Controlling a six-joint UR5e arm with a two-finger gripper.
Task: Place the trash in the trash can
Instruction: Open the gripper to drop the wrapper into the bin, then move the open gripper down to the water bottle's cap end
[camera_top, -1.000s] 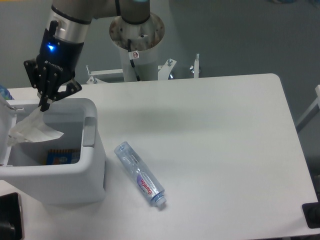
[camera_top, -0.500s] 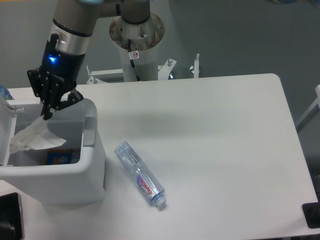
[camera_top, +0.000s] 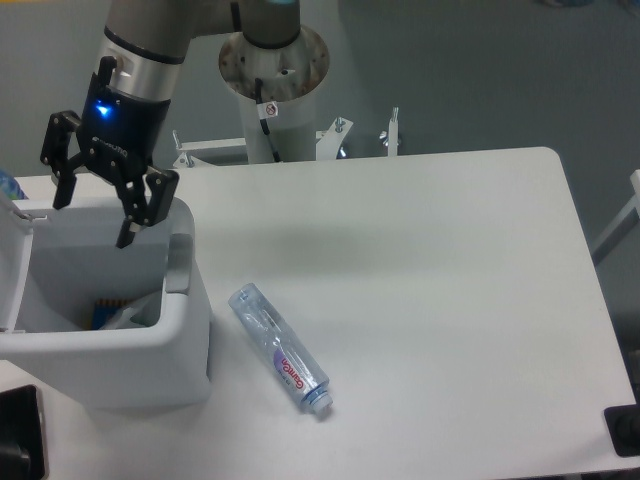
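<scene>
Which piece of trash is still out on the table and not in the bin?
The crushed bottle, with its blue cap and purple label, lies on the table beside the trash can. The wrapper is already inside it.

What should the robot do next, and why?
Probably lift away from the trash can and swing over to the bottle. The end effector hangs open and empty above the bin, a pale wrapper seems to lie inside already, and the crushed bottle is lying on the table beside the can.
</scene>
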